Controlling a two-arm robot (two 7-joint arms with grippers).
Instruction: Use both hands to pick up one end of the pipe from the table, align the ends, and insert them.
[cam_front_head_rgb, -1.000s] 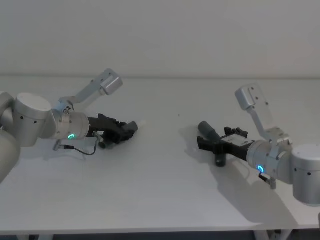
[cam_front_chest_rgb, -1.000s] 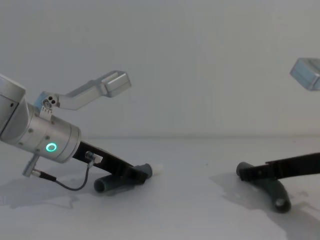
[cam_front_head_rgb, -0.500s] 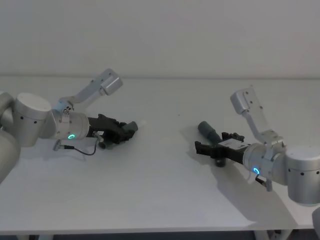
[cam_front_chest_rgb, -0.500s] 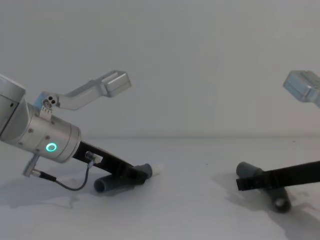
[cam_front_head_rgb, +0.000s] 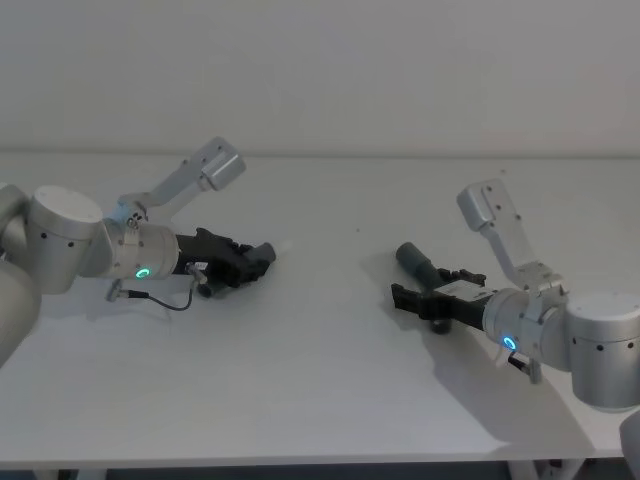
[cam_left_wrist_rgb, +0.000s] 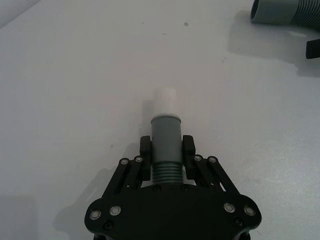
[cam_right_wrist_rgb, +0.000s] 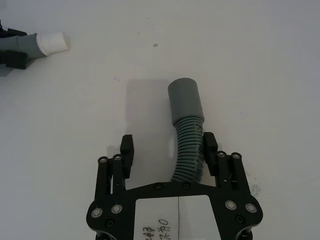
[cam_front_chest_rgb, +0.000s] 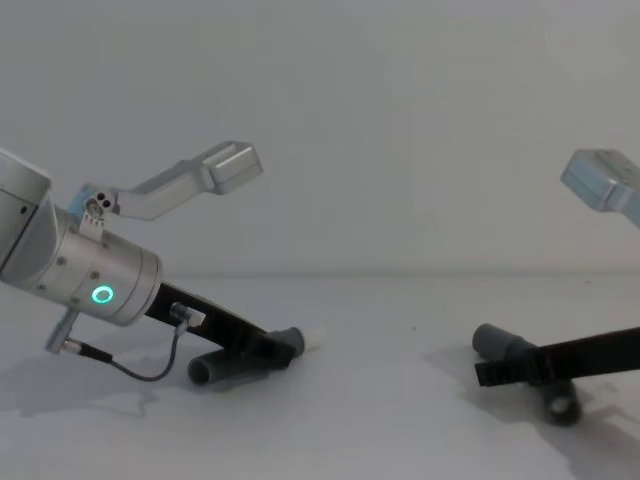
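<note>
Left gripper (cam_left_wrist_rgb: 166, 148): clamped on the white-tipped hose (cam_left_wrist_rgb: 165, 131), on the table (cam_front_head_rgb: 320, 390).
Right gripper (cam_right_wrist_rgb: 168, 142): wide, straddling the other hose (cam_right_wrist_rgb: 189, 150) — off-centre in the gap.
Risk: you close and it rolls — cuff (cam_right_wrist_rgb: 185, 102) points off the tip (cam_left_wrist_rgb: 164, 102).

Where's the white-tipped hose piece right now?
The dark grey ribbed hose piece with the white tip sits on the robot's left in the head view, clamped in the black left pincer down at the white table.
</note>
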